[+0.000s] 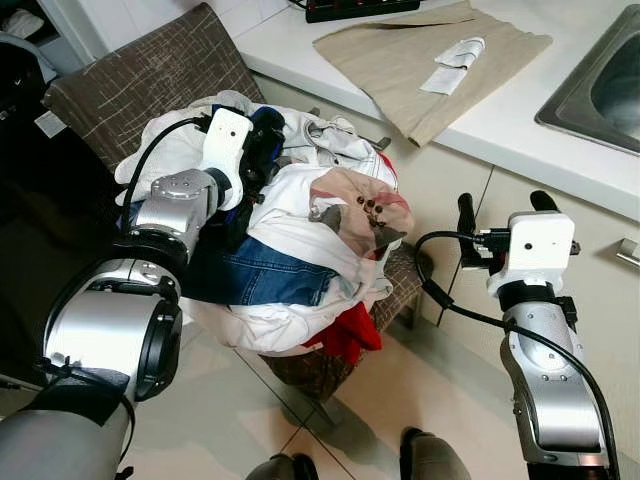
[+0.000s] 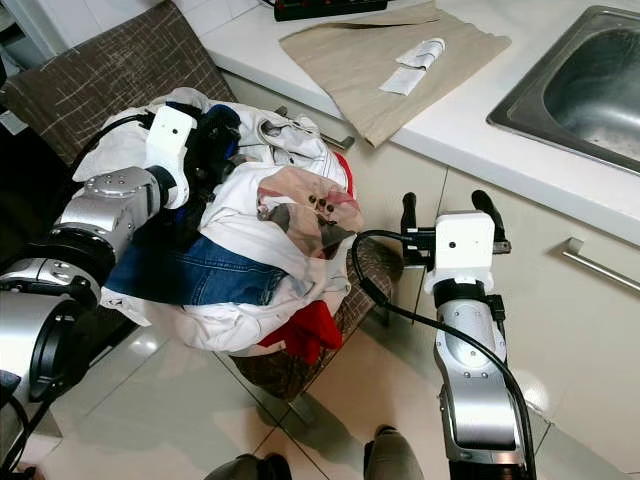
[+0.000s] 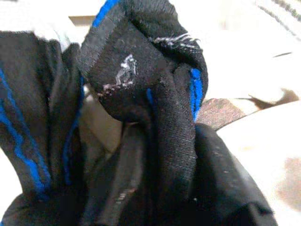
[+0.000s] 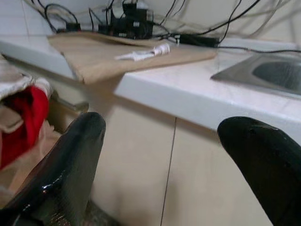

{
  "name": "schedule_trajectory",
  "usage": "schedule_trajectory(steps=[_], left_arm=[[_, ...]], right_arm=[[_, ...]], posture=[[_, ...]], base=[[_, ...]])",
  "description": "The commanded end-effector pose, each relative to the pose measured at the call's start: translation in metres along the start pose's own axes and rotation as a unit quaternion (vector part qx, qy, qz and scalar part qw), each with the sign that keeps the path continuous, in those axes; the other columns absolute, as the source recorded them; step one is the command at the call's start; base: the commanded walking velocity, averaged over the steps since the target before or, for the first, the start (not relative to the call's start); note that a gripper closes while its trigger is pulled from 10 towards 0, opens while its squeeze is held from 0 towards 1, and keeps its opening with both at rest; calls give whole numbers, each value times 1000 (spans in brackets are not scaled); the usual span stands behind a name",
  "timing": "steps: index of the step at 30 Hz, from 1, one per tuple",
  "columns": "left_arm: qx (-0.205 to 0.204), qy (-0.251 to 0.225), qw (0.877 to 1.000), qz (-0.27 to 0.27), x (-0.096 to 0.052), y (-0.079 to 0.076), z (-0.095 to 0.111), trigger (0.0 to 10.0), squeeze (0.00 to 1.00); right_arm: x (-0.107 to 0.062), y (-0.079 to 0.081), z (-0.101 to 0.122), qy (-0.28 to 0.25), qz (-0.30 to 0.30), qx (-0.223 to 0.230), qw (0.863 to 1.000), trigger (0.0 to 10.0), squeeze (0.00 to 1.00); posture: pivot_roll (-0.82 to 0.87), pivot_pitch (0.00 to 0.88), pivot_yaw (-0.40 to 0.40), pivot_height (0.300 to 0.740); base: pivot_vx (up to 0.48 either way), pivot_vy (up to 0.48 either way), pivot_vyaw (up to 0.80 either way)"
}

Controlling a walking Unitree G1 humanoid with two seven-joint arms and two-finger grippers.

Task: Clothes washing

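Note:
A brown fabric chair stands on the floor, heaped with clothes: white garments (image 1: 300, 200), blue jeans (image 1: 265, 275), a red piece (image 1: 350, 335) and a black garment with blue trim (image 3: 155, 94). My left gripper (image 1: 262, 140) is pushed into the top left of the heap and is shut on the black garment, which bunches up close in the left wrist view. My right gripper (image 1: 504, 202) hovers to the right of the chair, in front of the cabinet, open and holding nothing; its fingers (image 4: 70, 160) stand wide apart.
The chair's brown backrest is behind the heap. A white counter (image 1: 500, 125) runs along the right with a beige cloth (image 1: 420, 60), a crumpled white piece of paper or cloth and a steel sink (image 1: 605, 85). Cabinet doors (image 2: 560, 330) lie below it. Tiled floor (image 1: 220, 410) is in front.

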State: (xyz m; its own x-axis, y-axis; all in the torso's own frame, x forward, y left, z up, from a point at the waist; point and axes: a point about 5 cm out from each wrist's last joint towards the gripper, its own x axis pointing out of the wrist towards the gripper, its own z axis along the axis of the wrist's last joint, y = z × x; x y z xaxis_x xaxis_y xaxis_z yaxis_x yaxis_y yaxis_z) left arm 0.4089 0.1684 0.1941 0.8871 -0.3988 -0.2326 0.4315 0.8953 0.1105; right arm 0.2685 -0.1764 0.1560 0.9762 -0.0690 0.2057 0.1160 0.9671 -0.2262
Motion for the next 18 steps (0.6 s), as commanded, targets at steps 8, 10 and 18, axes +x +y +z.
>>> schedule_trajectory(steps=[8,10,18], left_arm=[[5,-89,996,13,-16,18,37,0,0],[5,-115,993,10,-20,19,48,0,0],[29,-196,980,8,-52,17,76,0,0]], right_arm=[[4,10,-1,2,23,14,1000,10000,0],[5,12,-1,3,27,15,1000,10000,0],[13,18,-2,1,46,18,999,10000,0]], posture=[[-195,101,146,740],[-195,101,146,740],[-149,73,118,740]], base=[[0,0,0],[0,0,0],[0,0,0]])
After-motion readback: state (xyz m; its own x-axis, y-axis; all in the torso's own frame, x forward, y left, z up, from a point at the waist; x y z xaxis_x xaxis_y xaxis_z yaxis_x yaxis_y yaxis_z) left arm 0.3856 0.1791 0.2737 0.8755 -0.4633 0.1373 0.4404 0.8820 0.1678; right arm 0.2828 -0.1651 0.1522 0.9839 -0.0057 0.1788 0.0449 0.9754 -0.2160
